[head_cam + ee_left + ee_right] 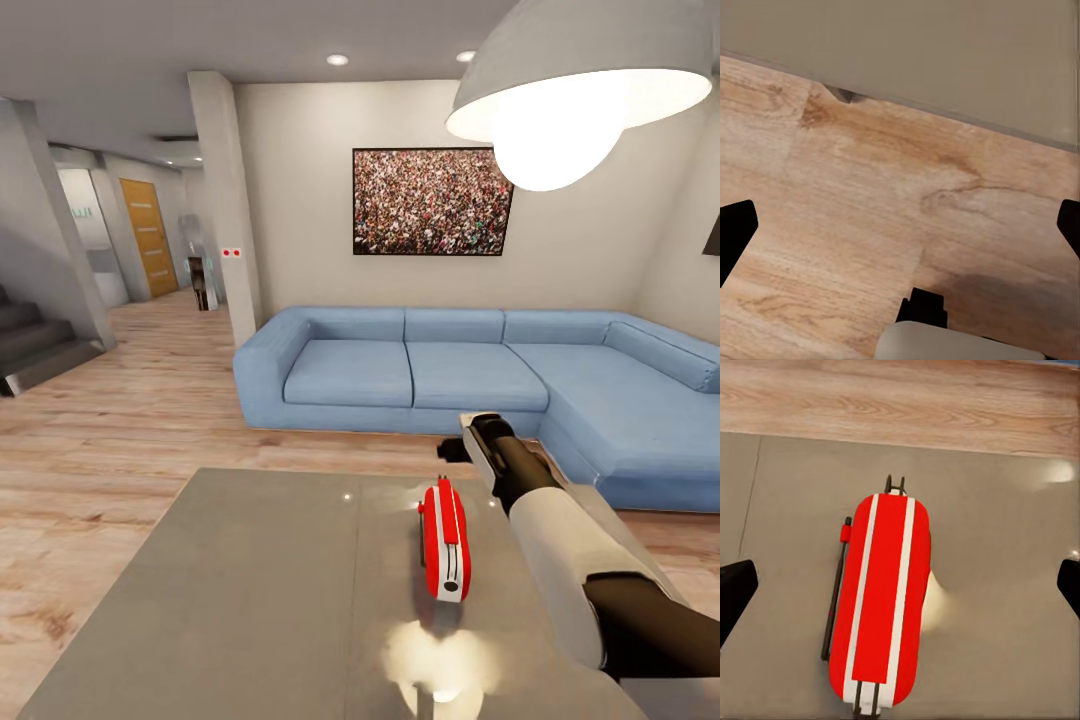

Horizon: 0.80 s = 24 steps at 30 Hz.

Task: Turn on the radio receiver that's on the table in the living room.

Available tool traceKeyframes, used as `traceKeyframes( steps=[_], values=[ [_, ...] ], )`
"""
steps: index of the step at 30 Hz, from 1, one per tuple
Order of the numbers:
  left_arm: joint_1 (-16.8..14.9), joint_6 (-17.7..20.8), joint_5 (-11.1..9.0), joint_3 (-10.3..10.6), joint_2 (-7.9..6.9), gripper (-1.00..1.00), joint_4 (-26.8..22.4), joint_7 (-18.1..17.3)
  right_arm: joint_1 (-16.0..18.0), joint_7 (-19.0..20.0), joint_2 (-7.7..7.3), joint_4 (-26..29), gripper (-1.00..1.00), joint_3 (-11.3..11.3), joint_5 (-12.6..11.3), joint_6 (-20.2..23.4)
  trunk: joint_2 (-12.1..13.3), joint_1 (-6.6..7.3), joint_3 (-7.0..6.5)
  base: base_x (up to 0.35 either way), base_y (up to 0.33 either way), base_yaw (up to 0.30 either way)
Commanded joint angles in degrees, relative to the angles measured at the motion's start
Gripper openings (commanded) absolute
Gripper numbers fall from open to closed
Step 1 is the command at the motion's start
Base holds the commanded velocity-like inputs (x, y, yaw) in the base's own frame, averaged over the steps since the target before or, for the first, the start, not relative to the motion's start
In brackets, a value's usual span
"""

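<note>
On the table (pixel 250 590), the radio receiver (pixel 444 541) (standing on edge)

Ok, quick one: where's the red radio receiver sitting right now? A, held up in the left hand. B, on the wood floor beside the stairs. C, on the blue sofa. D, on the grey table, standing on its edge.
D: the radio receiver stands on its narrow edge on the glossy grey table, with the right arm reaching past it and the right wrist view looking down on its striped edge.

red radio receiver (pixel 444 541) (white-banded) stands on edge on grey table (pixel 250 600)
</note>
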<state>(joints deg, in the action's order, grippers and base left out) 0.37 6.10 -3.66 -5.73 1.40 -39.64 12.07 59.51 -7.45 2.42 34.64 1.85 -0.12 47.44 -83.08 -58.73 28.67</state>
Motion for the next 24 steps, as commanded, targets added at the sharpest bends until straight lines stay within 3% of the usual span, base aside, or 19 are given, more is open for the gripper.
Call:
traceKeyframes(
  steps=[1,9,13,18,24],
  values=[
    [0.0,0.0,0.0,0.0,0.00,1.00,0.0,-0.1,0.0,0.0,0.04,-0.2,1.00,0.0,0.0,0.0,0.0,0.00,0.00,0.000,0.000,0.000],
    [0.0,-0.2,-0.7,0.0,0.04,1.00,-0.3,-0.5,0.2,0.6,0.59,-2.0,1.00,0.0,-0.2,0.2,0.0,0.00,0.00,0.000,0.000,0.000],
    [0.0,-2.3,-0.7,0.0,0.07,1.00,-0.5,-0.5,0.2,0.9,0.64,-2.1,1.00,-0.1,-0.4,0.2,0.0,0.00,0.00,0.000,0.000,0.000],
    [0.0,-4.7,-0.6,-0.1,0.06,1.00,-0.4,-0.5,0.2,4.3,0.65,-2.2,1.00,0.0,-2.2,0.3,-2.0,-1.10,0.90,0.000,0.000,0.000],
    [0.0,-5.1,-0.6,0.0,0.39,1.00,-0.4,-0.1,0.2,5.3,0.58,-2.2,1.00,0.0,-2.6,0.3,-4.4,-2.42,1.97,0.000,0.000,0.000]
  ],
)
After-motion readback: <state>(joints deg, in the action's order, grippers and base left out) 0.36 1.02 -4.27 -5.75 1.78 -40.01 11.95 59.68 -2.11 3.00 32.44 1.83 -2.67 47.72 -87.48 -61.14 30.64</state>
